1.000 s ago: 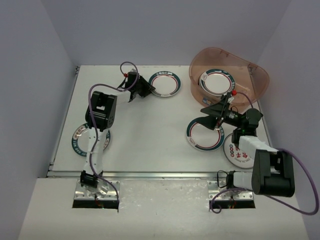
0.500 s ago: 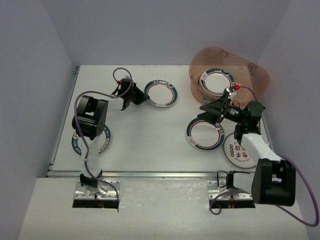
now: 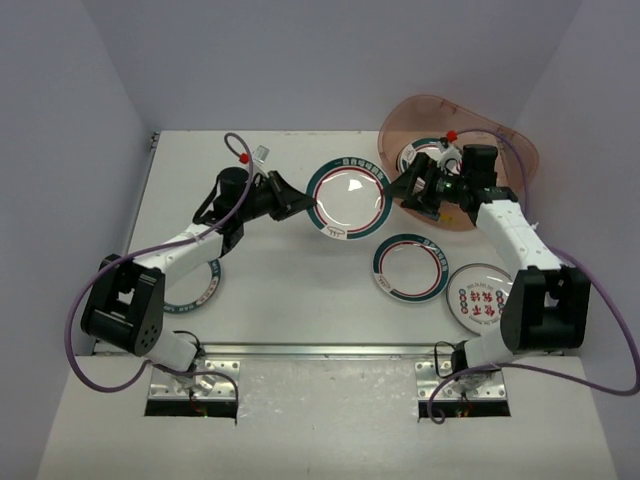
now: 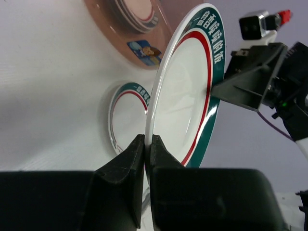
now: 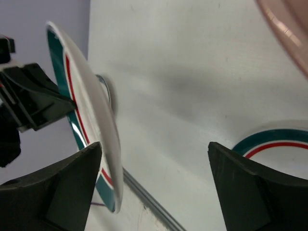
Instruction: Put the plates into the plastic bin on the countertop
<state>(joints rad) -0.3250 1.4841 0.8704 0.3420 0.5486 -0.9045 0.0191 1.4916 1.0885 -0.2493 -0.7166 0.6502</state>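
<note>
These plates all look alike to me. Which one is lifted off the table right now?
The teal-and-red rimmed plate at centre, pinched by its edge in the left arm's fingers. The others lie flat on the countertop or inside the bin.

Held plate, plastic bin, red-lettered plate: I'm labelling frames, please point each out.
held plate (image 3: 347,197), top external view, white centre
plastic bin (image 3: 430,112), top external view, far wall
red-lettered plate (image 3: 482,299), top external view, white centre

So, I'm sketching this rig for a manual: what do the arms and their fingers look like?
The left arm and right arm both mix white link shells with bulky black joint housings. A purple cable loops along each, and a small red tip sits near each wrist. The fingers are matte black and wedge-shaped.
</note>
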